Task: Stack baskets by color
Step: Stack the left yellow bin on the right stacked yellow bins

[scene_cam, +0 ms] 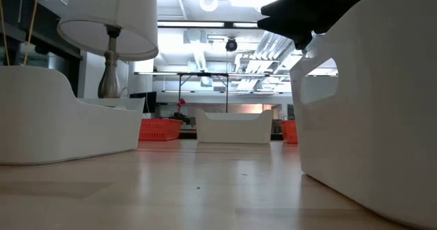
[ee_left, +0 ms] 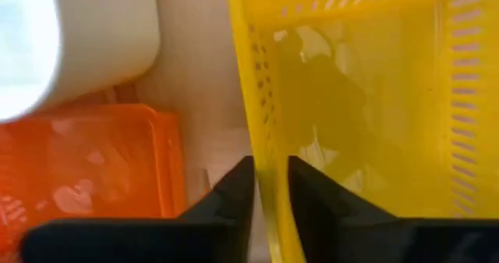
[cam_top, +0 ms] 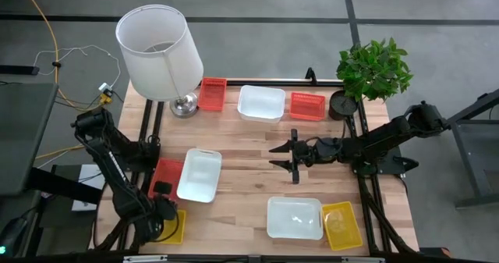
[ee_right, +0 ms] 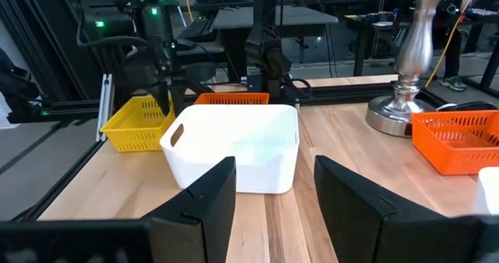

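At the table's near left corner stands a yellow meshed basket (cam_top: pixel 175 228) (ee_left: pixel 366 99). My left gripper (cam_top: pixel 162 210) (ee_left: pixel 270 165) points down onto its side wall and is shut on it. Beside it lie a red basket (cam_top: pixel 165 177) (ee_left: pixel 86 161) and a white basket (cam_top: pixel 199 175) (ee_right: pixel 234 150). My right gripper (cam_top: pixel 281 155) (ee_right: pixel 269 185) hovers open and level over the table's middle, touching nothing. The right wrist view shows the yellow basket (ee_right: pixel 140 122) resting on its bottom on the tabletop. My left gripper pinches the yellow basket's side wall (ee_left: pixel 261 138), the one that faces the red basket, at its rim. One finger (ee_left: pixel 234 197) is outside the basket and the other (ee_left: pixel 316 204) inside. The fingers come from above, pointing down. The basket stands on the table.
Along the far edge stand a red basket (cam_top: pixel 212 94), a white one (cam_top: pixel 260 103) and another red one (cam_top: pixel 307 105). A white basket (cam_top: pixel 295 218) and a yellow one (cam_top: pixel 341 224) sit near right. A lamp (cam_top: pixel 160 52) and a potted plant (cam_top: pixel 374 68) stand at the far corners.
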Available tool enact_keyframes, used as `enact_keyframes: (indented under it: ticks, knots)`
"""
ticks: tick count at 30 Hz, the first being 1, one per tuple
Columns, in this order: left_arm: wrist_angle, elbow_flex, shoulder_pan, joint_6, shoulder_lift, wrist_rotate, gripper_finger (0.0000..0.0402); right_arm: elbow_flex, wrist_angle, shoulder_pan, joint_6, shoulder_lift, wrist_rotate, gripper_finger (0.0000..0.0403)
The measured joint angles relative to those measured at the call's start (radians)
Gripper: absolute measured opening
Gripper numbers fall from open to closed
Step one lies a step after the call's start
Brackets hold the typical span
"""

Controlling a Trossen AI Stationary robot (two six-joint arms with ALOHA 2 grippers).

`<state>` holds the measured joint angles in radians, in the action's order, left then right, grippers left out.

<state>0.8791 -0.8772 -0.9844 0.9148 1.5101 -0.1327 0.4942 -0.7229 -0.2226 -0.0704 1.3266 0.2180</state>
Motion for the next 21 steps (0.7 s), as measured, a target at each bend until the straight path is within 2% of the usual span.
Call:
enact_keyframes:
  ticks: [3, 6, 10, 14, 17, 19, 21]
  knots:
    - [-0.002, 0.000, 0.018, 0.003, -0.001, 0.049, 0.0011, 0.000, 0.002, 0.000, 0.000, 0.000, 0.000, 0.0161]
    - [0.019, -0.024, 0.032, -0.004, -0.001, 0.088, 0.0011, 0.000, 0.002, 0.000, 0.000, 0.000, 0.000, 0.0161]
    - [0.135, -0.130, 0.044, -0.025, -0.023, 0.095, 0.0003, 0.000, 0.002, 0.000, 0.000, 0.000, 0.000, 0.0161]
    - [0.291, -0.289, 0.045, -0.040, -0.069, -0.040, 0.0002, 0.000, -0.003, 0.000, -0.022, 0.000, 0.000, 0.0161]
    - [0.431, -0.402, 0.064, -0.048, -0.091, -0.237, 0.0001, 0.000, -0.049, 0.000, -0.109, 0.000, 0.000, 0.0161]
    - [0.510, -0.460, 0.107, -0.086, -0.094, -0.344, 0.0001, 0.001, -0.071, 0.000, -0.165, 0.000, 0.000, 0.0161]
    - [0.545, -0.489, 0.183, -0.158, -0.095, -0.409, 0.0001, 0.018, -0.058, -0.002, -0.206, 0.000, 0.007, 0.0161]
